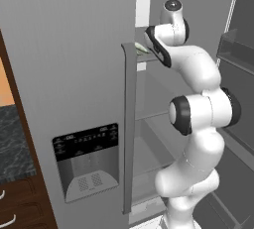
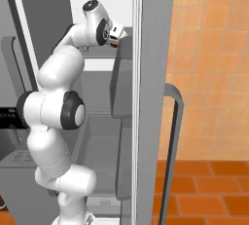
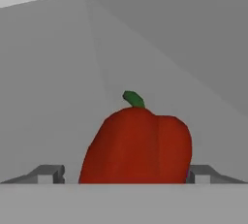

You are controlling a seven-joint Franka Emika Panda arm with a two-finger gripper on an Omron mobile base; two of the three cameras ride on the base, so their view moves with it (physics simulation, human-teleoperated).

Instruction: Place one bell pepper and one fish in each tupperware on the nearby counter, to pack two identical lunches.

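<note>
Red pepper (image 3: 138,145), green stem up, sits close before the camera on a grey fridge shelf (image 3: 58,121), between the spread fingers (image 3: 48,173) of the gripper (image 3: 128,174), which stands wide and has not clamped it.

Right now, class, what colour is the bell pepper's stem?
Green, atop the red bell pepper; clearest in the hand view.

bell pepper (image 3: 138,148): glossy red (green stem) | fridge door (image 1: 69,74): plain grey | counter (image 1: 15,143): dark, seemingly speckled
</note>
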